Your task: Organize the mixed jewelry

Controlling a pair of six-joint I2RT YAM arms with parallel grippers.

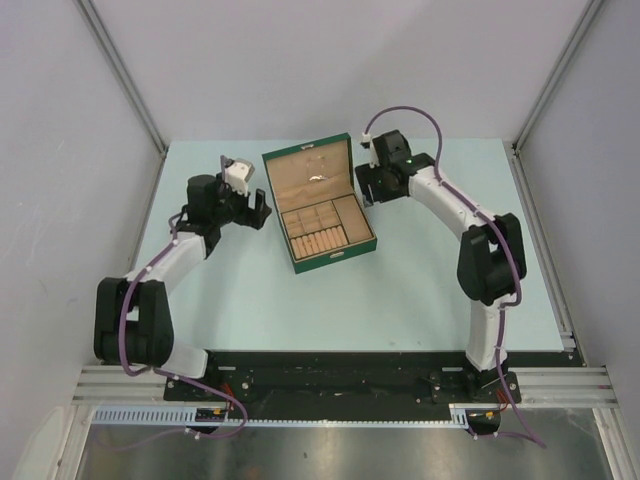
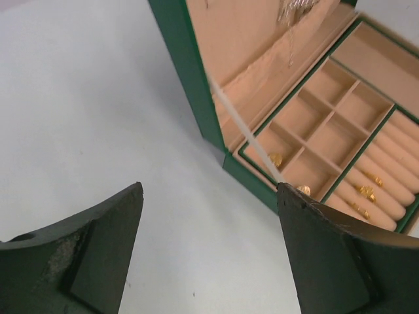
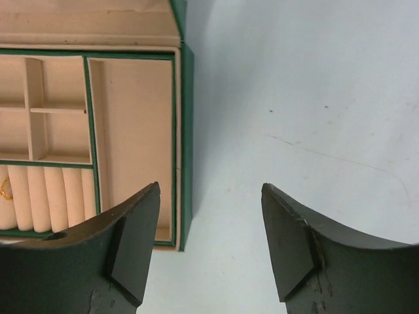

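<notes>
The green box lies open mid-table, its lid laid back. A thin silvery chain rests against the lid lining; it also shows in the left wrist view. Small gold pieces sit in two square compartments and on the ring rolls. One gold ring shows in the right wrist view. My left gripper is open and empty, just left of the box. My right gripper is open and empty, at the box's right wall. No bangle shows.
A white ribbon strap links lid and base on the box's left side. The long right compartment holds nothing visible. The pale table is walled in by grey panels, with metal rails along its left and right edges.
</notes>
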